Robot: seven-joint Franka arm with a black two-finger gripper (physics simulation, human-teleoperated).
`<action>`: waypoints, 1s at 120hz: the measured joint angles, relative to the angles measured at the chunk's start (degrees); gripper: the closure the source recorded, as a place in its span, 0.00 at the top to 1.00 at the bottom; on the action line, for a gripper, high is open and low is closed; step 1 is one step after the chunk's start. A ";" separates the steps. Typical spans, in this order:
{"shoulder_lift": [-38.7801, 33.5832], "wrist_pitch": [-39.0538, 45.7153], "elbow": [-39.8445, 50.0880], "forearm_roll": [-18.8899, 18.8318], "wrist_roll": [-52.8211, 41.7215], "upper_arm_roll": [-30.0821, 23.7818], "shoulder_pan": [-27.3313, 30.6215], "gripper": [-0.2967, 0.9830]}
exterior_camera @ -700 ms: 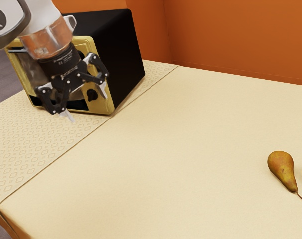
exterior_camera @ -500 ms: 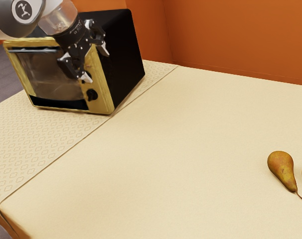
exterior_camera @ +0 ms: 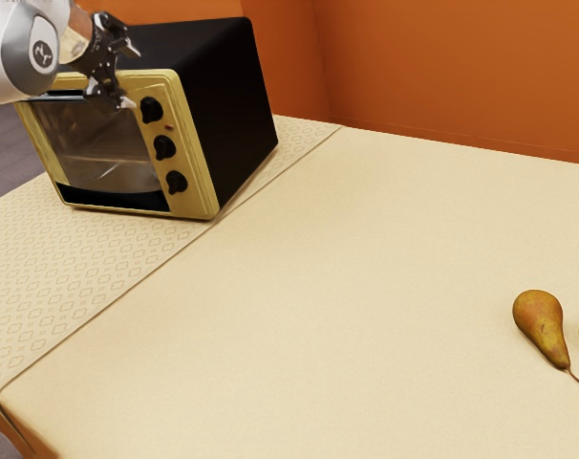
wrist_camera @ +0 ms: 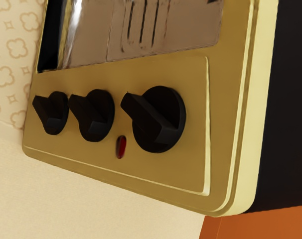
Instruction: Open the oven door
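Gripper (exterior_camera: 131,77) is upper left in the exterior view, jaws spread, empty; likely held high to line up on the handle (exterior_camera: 68,95) topping the shut door (exterior_camera: 98,153), left of frame.

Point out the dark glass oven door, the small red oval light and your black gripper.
Dark glass oven door (exterior_camera: 98,148): exterior view, middle of pane.
Small red oval light (wrist_camera: 122,147): wrist view, its middle.
Black gripper (exterior_camera: 131,76): exterior view, midway between fingertips.

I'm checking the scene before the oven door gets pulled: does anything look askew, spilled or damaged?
Nothing stands out. The oven stands upright, its three knobs are in place, and the pear lies on the cloth with no spill visible around it.
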State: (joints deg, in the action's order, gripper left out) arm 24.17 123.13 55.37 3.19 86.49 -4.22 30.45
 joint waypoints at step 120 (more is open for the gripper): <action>6.39 7.19 0.71 0.03 -9.70 2.35 8.05 0.77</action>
State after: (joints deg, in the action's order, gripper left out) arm 30.55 130.32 56.08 3.23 76.79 -1.87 38.50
